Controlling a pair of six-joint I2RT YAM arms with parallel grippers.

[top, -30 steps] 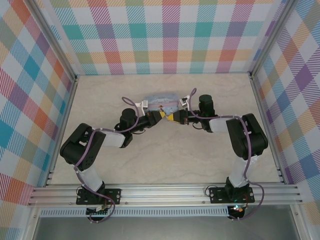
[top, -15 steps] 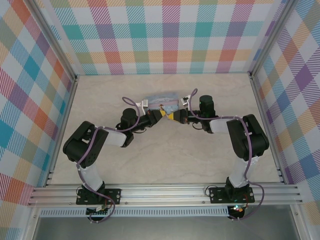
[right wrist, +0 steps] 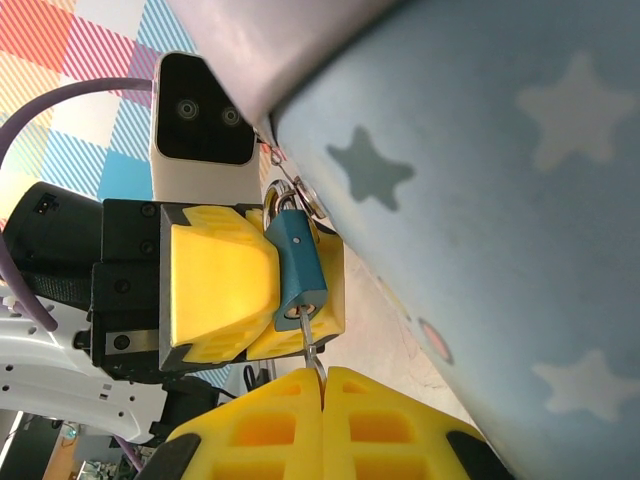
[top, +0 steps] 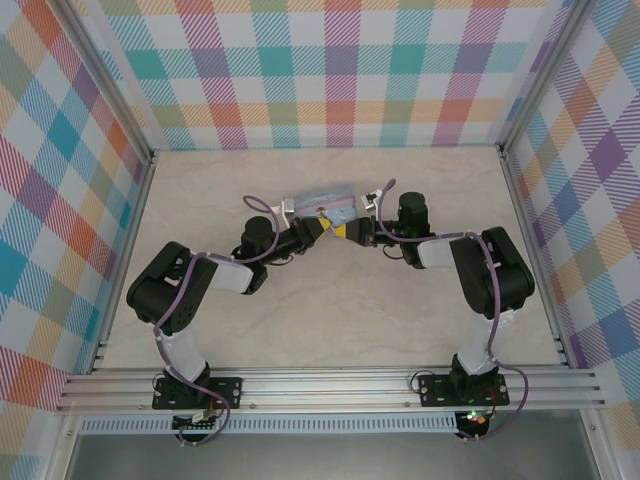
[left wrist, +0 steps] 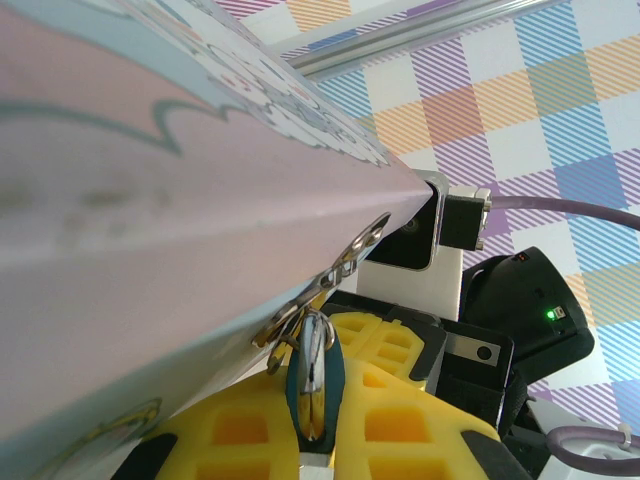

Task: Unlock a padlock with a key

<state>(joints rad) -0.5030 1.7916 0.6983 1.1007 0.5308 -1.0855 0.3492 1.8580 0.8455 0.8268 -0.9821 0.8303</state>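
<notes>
Left hand (top: 322,230) stays clenched on the padlock (right wrist: 298,262), hanging from the tin (top: 320,203); right hand (top: 343,233) pinches the key (right wrist: 310,340) in its keyhole; the tin, level a second ago, now sits skewed.

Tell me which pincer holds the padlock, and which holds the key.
The left pincer is shut on the teal padlock, gripping its body. The right pincer instead pinches the thin key, whose tip meets the padlock's keyhole.

Teal padlock (right wrist: 297,265), thin key (right wrist: 310,345) in its keyhole
</notes>
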